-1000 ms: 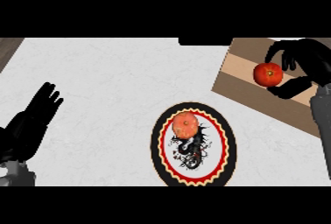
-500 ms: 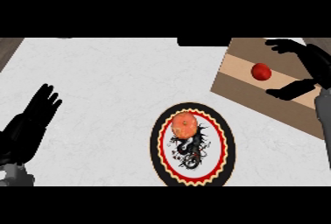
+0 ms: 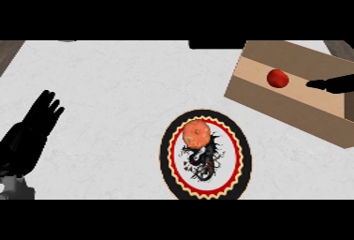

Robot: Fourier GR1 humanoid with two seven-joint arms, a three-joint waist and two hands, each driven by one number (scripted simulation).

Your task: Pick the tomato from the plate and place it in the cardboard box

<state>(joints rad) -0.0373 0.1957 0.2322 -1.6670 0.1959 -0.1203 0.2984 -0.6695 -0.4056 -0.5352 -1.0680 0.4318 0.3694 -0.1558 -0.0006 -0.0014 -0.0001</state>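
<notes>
The red tomato (image 3: 278, 78) lies inside the cardboard box (image 3: 276, 105) at the upper right, and nothing touches it. Of my right hand (image 3: 330, 85) only a straight black finger shows at the right edge, over the box and just right of the tomato; it holds nothing. The round plate (image 3: 169, 154), with a black rim, red and yellow rings and a dragon figure, sits at the centre of the counter. An orange round patch (image 3: 197, 132) shows on its upper part. My left hand (image 3: 29, 138) rests open at the left edge, fingers up.
A dark object (image 3: 214, 44) sits at the top edge beside the box. A brownish strip (image 3: 8, 49) marks the counter's upper left corner. Grey counter (image 3: 117, 93) lies between my left hand and the plate.
My right hand opened and let the tomato go into the box, then drew back to the right until only a finger shows. The left hand stayed still.
</notes>
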